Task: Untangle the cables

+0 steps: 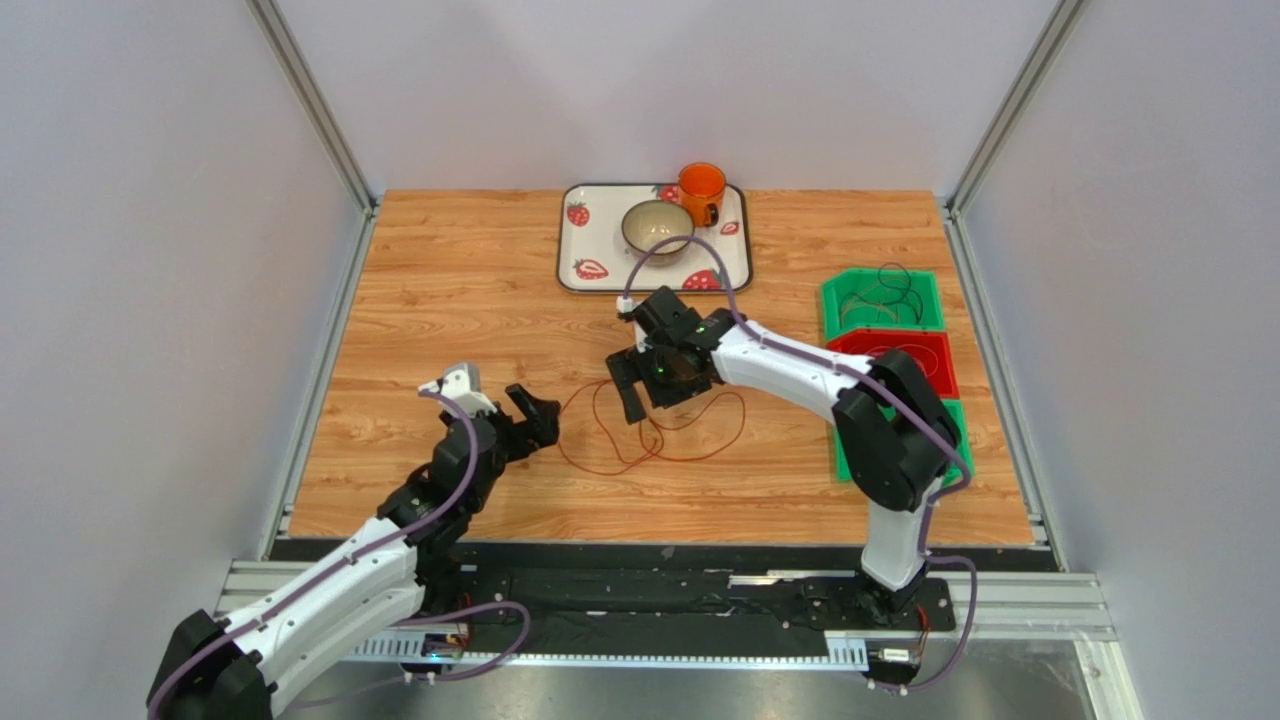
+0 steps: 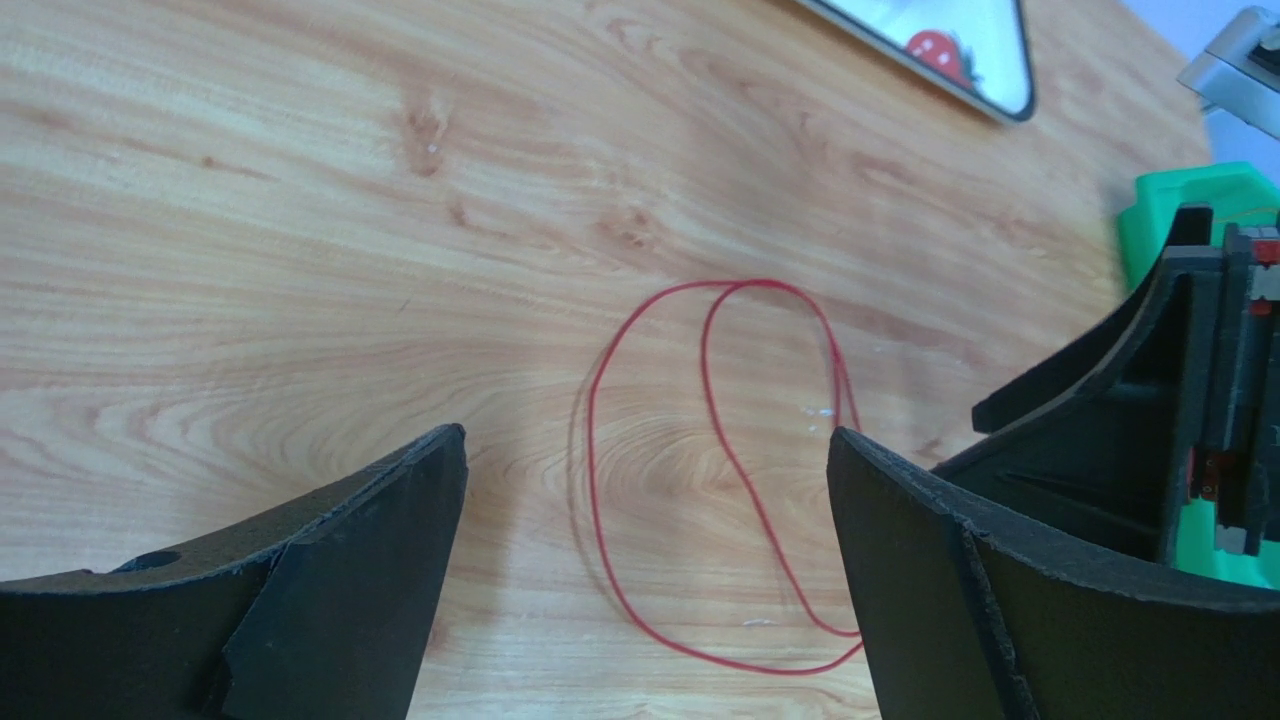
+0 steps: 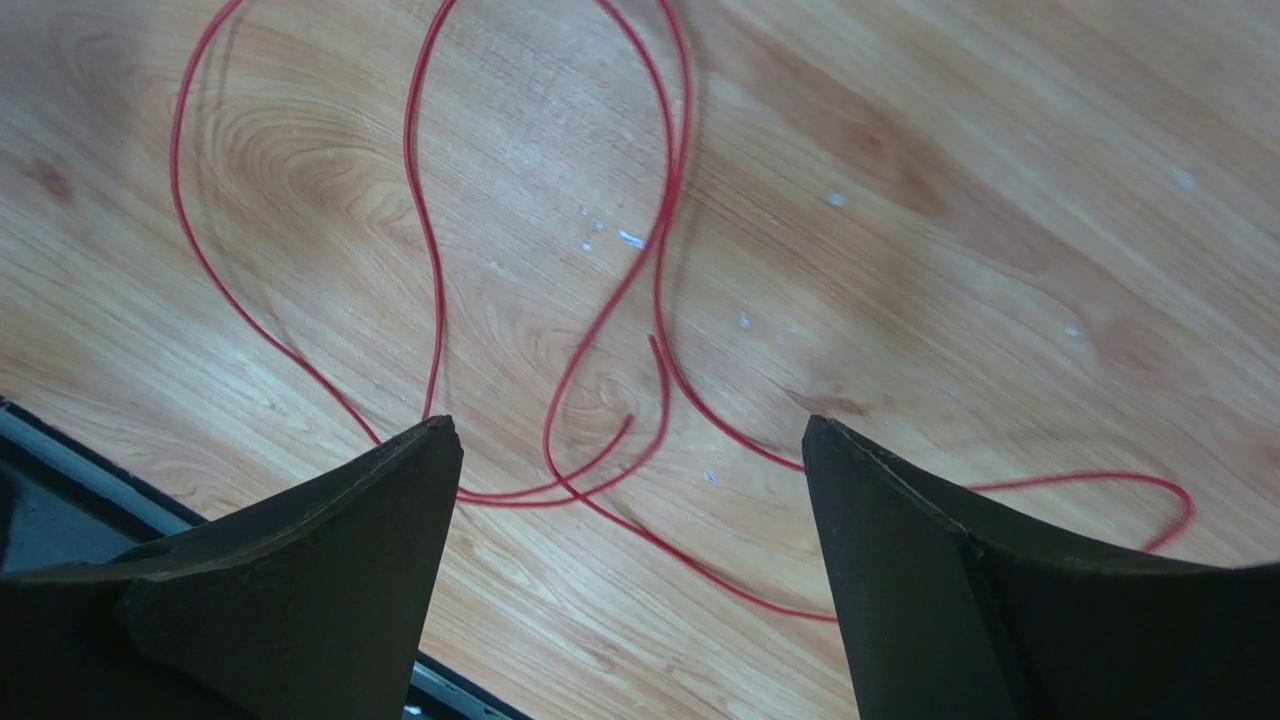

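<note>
Left end effector [image 1: 529, 413] is hanging just over the table [image 1: 436, 300] with its jaws spread wide and nothing in them, and from its own wrist view [image 2: 643, 438] you can see bare wood and cable in the gap between the two black fingers. Right end effector [image 1: 646, 383] is the same deal: released, jaws wide apart, not pinching anything, moving low over the wood [image 3: 624, 428]. The red cable [image 1: 616, 435] is lying flat on the table near the middle, between the two end effectors, in loose loops that cross each other. From above, the whole mess is stretched mostly left to right, with a wide loop on the right side. In the left wrist view [image 2: 601, 495] it reads as a narrow double loop whose long axis points straight away from the fingers. In the right wrist view [image 3: 428, 255] the strands cross a couple of times just ahead of the fingertips. Off on the right edge, some dark thin cables [image 1: 890, 293] sit coiled in a green tray [image 1: 839, 293]. At the far end, a strawberry tray [image 1: 576, 263] holds a bowl [image 1: 657, 228] and an orange mug [image 1: 700, 191].
</note>
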`<state>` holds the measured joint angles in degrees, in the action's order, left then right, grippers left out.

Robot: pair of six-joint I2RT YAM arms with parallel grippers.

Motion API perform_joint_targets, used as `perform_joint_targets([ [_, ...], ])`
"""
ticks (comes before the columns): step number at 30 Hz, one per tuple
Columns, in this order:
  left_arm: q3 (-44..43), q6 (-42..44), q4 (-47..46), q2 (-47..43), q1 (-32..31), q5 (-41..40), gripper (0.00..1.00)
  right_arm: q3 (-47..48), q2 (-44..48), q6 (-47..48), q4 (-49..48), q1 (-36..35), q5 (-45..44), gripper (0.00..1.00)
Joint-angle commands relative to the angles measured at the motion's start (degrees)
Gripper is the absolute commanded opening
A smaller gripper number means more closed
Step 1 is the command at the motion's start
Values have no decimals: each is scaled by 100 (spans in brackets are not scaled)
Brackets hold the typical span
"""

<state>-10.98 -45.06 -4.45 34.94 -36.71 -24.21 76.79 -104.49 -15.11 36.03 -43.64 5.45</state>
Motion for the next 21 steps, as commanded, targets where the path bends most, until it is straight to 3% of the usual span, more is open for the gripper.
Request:
perform_joint_targets([
  [1, -264, -100, 5, 197, -12, -102, 97, 503, -467, 158, -263, -198, -220, 89],
  [21, -273, -56, -91, 277, -12, -31, 95, 609, -907, 122, -597, -628, 333, 89],
])
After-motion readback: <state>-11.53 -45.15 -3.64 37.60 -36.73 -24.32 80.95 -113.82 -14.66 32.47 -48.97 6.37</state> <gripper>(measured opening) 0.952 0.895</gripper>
